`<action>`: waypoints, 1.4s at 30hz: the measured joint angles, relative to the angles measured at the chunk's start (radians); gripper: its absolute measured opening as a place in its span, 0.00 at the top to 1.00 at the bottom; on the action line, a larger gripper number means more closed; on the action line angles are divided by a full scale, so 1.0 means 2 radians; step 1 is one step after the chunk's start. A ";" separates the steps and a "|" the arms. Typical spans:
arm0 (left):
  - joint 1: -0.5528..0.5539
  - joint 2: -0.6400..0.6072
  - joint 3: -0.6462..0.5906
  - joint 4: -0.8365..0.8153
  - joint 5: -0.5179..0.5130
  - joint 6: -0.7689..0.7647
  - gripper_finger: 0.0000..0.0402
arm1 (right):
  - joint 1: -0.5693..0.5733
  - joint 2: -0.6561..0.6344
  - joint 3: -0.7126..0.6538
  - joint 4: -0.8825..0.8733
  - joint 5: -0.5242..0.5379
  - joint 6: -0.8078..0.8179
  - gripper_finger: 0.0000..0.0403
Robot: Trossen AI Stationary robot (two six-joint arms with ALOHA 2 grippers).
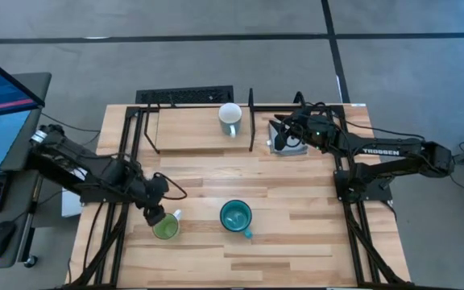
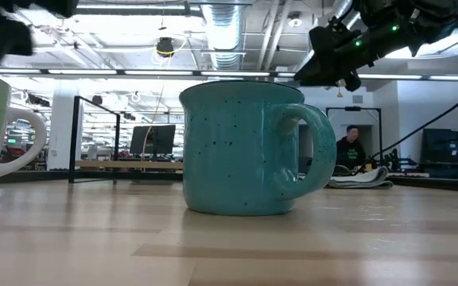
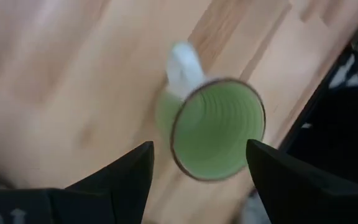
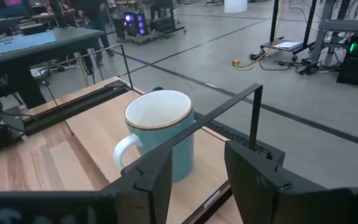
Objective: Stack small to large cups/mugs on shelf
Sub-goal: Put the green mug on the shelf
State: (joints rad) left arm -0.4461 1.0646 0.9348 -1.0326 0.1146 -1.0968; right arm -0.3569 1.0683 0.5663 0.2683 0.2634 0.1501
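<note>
Butcher-block planks make up the tabletop [image 1: 296,234], with the raised shelf [image 1: 188,129] at its far edge between black posts. One mug [image 1: 230,118] already stands upright on the shelf near its right-hand post; it looks white from above, pale blue-white in the right wrist view. The teal mug [image 1: 236,216] sits upright near the middle of the table, and the green mug [image 1: 166,226] stands to its left, well apart from it, with its pale handle turned towards the teal one. The left gripper [image 1: 153,216] hangs just above the green mug with its fingers partly open and nothing between them, so the step in hand looks like the pick of the green mug. The next move probably calls for lowering the fingers either side of the rim or wall, clear of the handle, closing, then carrying the mug to the shelf. The right gripper [image 1: 284,134] waits raised beside the shelf's right end, fingers partly apart and empty.
</note>
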 joint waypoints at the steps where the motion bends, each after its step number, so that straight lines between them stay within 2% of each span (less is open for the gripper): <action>1: -0.003 0.006 0.000 -0.001 0.010 -0.046 0.38 | 0.000 0.000 0.000 -0.001 0.000 0.000 0.59; 9: -0.055 0.045 0.000 0.011 0.083 -0.400 0.39 | 0.000 0.000 0.000 -0.002 0.000 -0.009 0.59; 12: -0.081 0.064 0.000 0.030 0.083 -0.464 0.39 | 0.000 0.000 0.000 -0.002 0.000 -0.033 0.59; 16: -0.098 0.087 0.000 0.031 0.055 -0.524 0.39 | 0.000 0.000 0.000 0.001 0.000 -0.051 0.59; 21: -0.099 0.112 0.000 0.028 0.020 -0.570 0.39 | 0.000 0.000 0.000 0.001 0.000 -0.053 0.59; 27: -0.099 0.131 -0.001 0.026 0.027 -0.628 0.39 | 0.000 0.000 0.000 0.001 0.000 -0.053 0.59; 42: -0.093 0.132 -0.001 0.009 0.018 -0.621 0.39 | 0.000 0.000 0.000 0.001 0.000 -0.053 0.59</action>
State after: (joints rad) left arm -0.6322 1.3289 0.9333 -1.0149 0.1497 -2.3384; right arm -0.3564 1.0683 0.5671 0.2703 0.2630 0.0437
